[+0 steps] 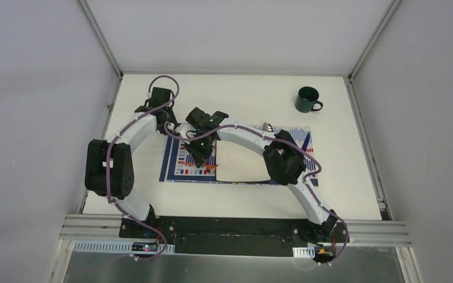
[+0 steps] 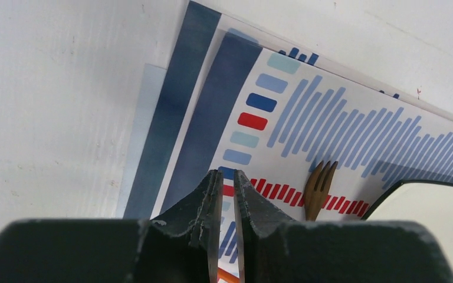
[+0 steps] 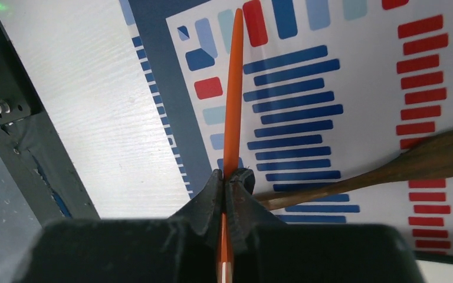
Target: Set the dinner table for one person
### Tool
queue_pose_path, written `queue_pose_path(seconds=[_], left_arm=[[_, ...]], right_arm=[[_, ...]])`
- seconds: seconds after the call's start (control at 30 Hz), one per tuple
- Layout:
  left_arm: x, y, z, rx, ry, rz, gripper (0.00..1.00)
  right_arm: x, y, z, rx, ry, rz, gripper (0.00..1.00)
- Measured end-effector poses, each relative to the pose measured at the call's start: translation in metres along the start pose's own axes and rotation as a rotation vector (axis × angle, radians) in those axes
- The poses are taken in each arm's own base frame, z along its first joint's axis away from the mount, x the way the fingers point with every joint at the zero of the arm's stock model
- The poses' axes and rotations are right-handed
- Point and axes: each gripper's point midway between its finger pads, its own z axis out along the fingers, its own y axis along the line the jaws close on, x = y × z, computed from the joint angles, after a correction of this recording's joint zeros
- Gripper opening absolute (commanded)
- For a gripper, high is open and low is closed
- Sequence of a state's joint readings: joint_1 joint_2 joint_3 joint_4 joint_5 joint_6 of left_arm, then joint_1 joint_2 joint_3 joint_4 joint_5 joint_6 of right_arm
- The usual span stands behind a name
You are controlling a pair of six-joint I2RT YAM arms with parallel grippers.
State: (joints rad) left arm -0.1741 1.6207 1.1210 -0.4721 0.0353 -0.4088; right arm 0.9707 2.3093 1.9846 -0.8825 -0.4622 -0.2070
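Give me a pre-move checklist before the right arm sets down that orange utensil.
1. Right gripper clamped on the orange utensil: ok.
2. Fork lying on the placemat beside the plate: ok.
3. Bare placemat left of the fork for the utensil: ok.
4. Left gripper clear of that spot: not ok, it hangs over the same end of the placemat.
5. Left gripper empty: cannot tell, its jaws stand a slit apart.
6. Utensil tip touching the placemat: cannot tell.
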Motion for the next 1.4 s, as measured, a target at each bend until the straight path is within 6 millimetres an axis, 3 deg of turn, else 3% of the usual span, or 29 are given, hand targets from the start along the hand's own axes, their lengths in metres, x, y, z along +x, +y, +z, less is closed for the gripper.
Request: queue_pose_path(seconds=[0.2,0.47,0.87,1.03,1.4], left_arm=[[-0.001,0.008,0.009,-0.013,0.006,-0.019,0.14],[0.017,0.01,0.027,-0.01,0.079,-0.047,0.12],[0.015,0.009,0.025,-0.008,0.076,-0.084,0.11],[0.01,0.007,0.02,0.001,0.06,-0.086,0.11],[0.008,0.005,0.016,0.009,0.052,-0.085,0.11]], right_arm=[[-0.004,-0.008,0.001,-0.052,0.03,-0.078,0.0],[-0.014,-0.001,-0.001,-0.144,0.031,-0.16,0.0],[-0.019,-0.001,0.002,-0.264,0.001,-0.215,0.0],[-0.015,0.001,0.014,-0.311,-0.021,-0.215,0.0],[-0.028,0.005,0.005,-0.321,-0.061,-0.265,0.0]])
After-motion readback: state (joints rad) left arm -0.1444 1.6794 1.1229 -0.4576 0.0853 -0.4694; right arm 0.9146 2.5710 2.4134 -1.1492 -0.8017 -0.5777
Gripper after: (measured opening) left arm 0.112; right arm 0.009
